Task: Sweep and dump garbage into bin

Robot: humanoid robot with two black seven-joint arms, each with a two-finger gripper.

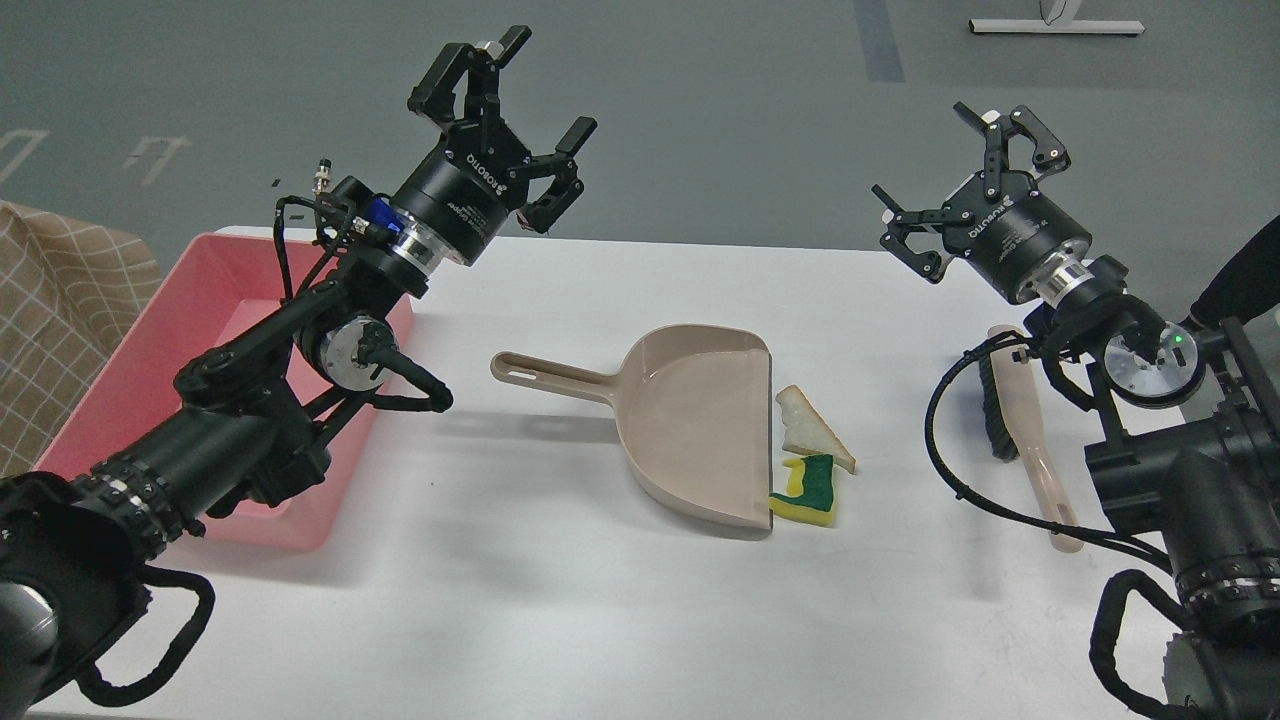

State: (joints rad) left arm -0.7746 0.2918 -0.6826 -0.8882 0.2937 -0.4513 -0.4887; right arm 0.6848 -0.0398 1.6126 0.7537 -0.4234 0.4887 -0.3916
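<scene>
Right now, near the middle of the frame, the garbage lies on the white desk [560, 600] as two small scraps set against the open lip of a beige dustpan [700, 430]. The upper scrap is a white triangular bread slice [808, 428] with a tan crust along its right edge, its broad end toward the top of the frame and its point toward the lower right. Just below it, touching or nearly touching, sits a jagged yellow sponge piece [808, 492] with a dark green top layer; its lower left corner meets the dustpan's rim. The dustpan lies flat, its long slotted handle reaching toward the left of the frame.

At the left of the frame stands the bin [120, 380], a shallow pink rectangular tub with plain sloped walls, well apart from the scraps and partly hidden by the left arm crossing over it.

The left pincer [540, 95] is raised in the upper left, above the desk's far edge, fingers spread wide and grasping nothing. The right pincer [965, 175] is raised in the upper right, likewise released and empty.

A beige brush [1030, 440] with dark bristles lies on the desk at the right, below the right pincer, partly covered by the arm's cables.
</scene>
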